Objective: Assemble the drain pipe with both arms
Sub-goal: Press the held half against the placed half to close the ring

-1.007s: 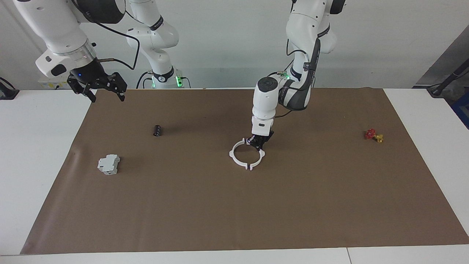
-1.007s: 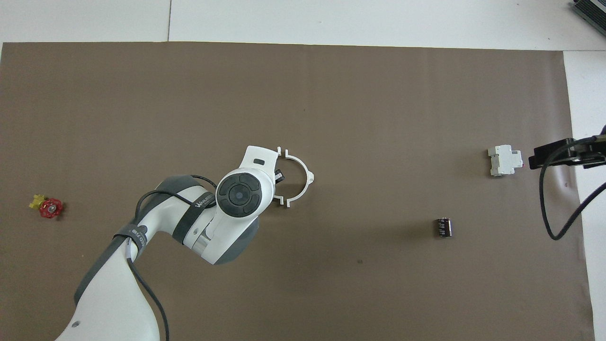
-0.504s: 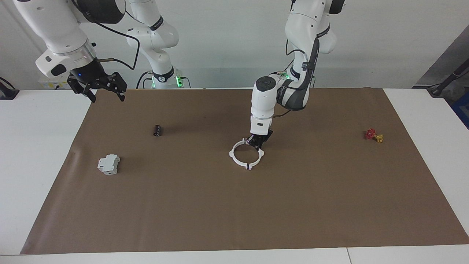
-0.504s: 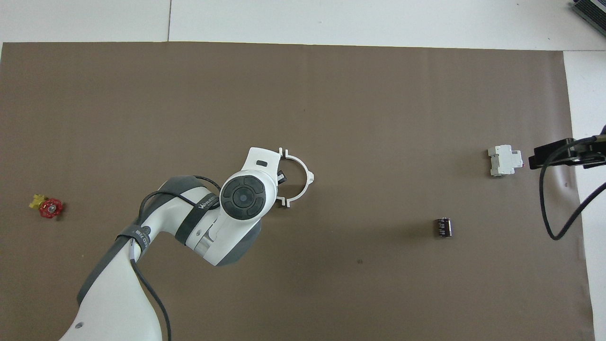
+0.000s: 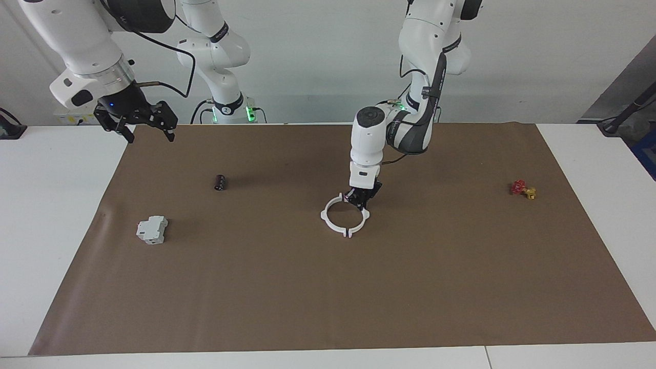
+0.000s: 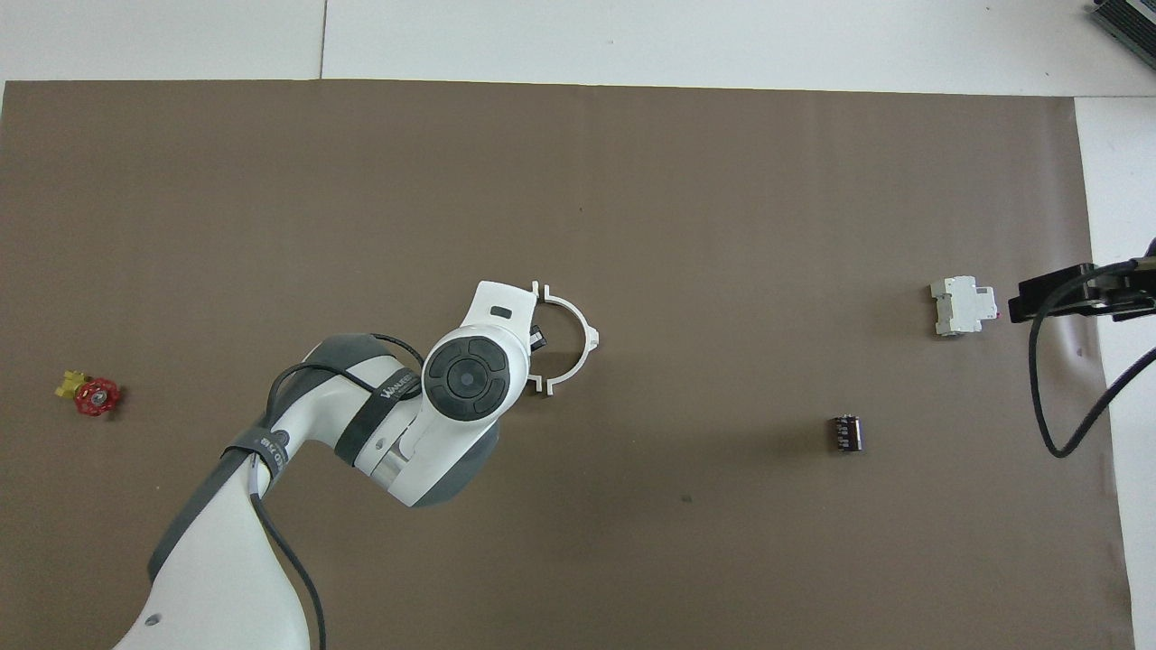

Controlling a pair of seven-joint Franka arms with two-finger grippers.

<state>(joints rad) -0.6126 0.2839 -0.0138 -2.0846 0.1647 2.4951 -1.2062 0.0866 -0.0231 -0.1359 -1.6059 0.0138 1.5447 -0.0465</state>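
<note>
Black cylinder, grey-white block nearby

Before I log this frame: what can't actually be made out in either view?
- Overhead view: the left arm's wrist covers half of the thin white plastic ring and the left gripper.
- Facing view: whether the ring's two arcs are joined at their tabs is too small to tell.
- Overhead view: the right gripper is mostly cut off by the frame edge.

White table under a brown mat — plain pale wall, even light.
</note>
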